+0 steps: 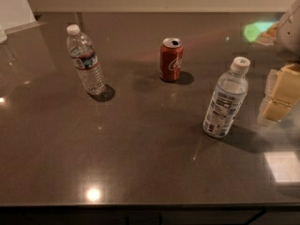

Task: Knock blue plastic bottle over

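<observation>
Standing untoppled on the dark table (140, 153), the stout bluish clear plastic bottle (225, 102) awaits knocking; the yellowish-padded end effector (280, 96) sits just beside it, grip state cannot tell.

red can (170, 60): Coca-Cola script | blue plastic bottle (225, 102) lbl: print unreadable | gripper (279, 96): R edge

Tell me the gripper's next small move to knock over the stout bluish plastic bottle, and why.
Probably sweep the gripper toward the stout bluish plastic bottle, striking near its white cap: it stands upright, and the gripper sits apart from it at the picture's right edge.
</observation>
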Action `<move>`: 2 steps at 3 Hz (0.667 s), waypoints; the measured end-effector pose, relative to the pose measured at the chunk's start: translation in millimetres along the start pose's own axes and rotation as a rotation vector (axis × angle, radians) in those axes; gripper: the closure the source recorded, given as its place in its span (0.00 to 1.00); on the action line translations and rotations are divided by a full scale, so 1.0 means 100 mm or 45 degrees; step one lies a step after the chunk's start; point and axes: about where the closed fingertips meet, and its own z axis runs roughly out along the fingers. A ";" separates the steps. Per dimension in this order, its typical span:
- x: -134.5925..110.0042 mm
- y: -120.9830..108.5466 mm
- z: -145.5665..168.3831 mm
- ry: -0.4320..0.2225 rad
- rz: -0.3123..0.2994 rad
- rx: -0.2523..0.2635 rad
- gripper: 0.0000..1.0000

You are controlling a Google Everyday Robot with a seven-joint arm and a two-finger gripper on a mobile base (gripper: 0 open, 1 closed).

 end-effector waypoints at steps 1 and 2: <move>0.00 0.00 0.00 0.000 0.000 0.000 0.00; -0.03 0.05 0.09 -0.075 0.025 -0.023 0.00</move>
